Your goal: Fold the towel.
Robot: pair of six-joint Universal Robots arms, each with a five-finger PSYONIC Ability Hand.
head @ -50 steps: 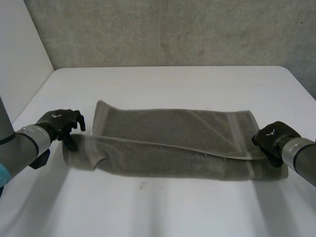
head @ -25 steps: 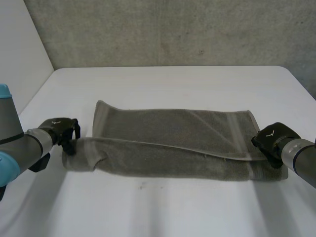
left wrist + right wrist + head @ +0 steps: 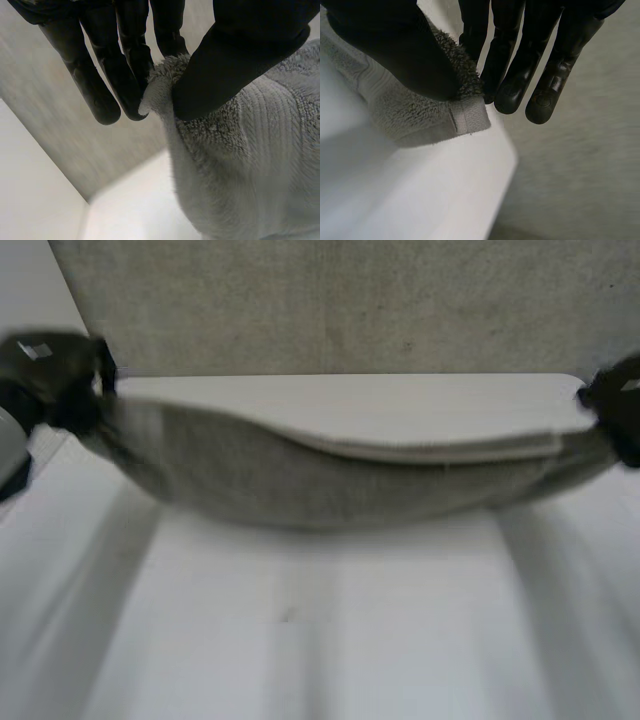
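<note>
The grey towel (image 3: 330,480) hangs in the air above the white table (image 3: 320,640), stretched between my two hands and sagging in the middle. My left hand (image 3: 55,375) holds its left end up high; in the left wrist view the thumb (image 3: 240,60) pinches the towel's corner (image 3: 165,85) against the fingers. My right hand (image 3: 615,405) holds the right end. In the right wrist view its thumb (image 3: 395,45) presses the towel's hemmed corner (image 3: 455,105) against the fingers.
A grey wall (image 3: 350,300) rises behind the table's far edge. A white panel (image 3: 30,300) stands at the far left. The table's right rear corner (image 3: 505,150) lies below my right hand.
The left hand closed on the towel's left end. Both hands then rose quickly and lifted the towel off the table, so it now hangs between them.
</note>
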